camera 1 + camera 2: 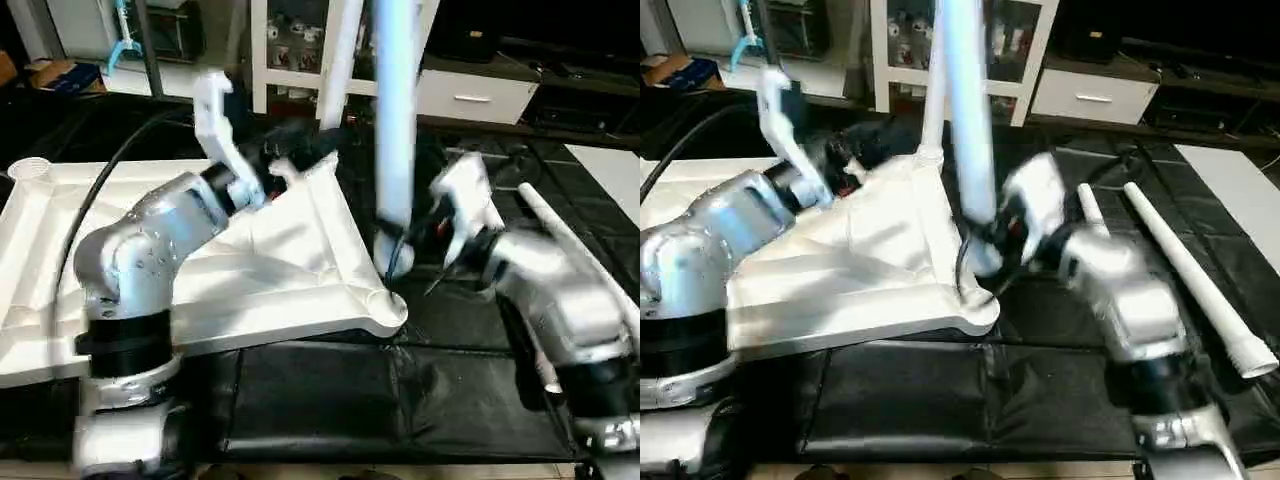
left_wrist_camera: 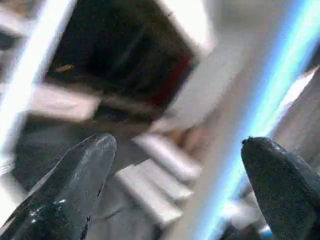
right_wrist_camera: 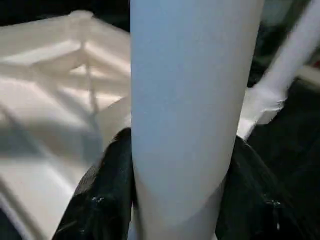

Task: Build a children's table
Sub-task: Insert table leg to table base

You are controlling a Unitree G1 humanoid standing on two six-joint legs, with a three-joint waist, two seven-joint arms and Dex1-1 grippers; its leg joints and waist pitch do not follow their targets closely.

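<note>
Right wrist view: right gripper [image 3: 180, 200] jaws clamped on upright leg [image 3: 192, 100]; left gripper [image 2: 177, 185] jaws wide apart.

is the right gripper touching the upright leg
Touching: in the right wrist view both black fingers press against the sides of the leg, with no gap showing.

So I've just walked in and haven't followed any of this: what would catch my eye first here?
The tall white leg standing upright near the table top's near right corner, with the right gripper shut around its lower part. Behind it a second leg already stands in the far corner socket of the upturned white table top. The left gripper hangs open above the top, and another leg lies on the black mat to the right.
</note>
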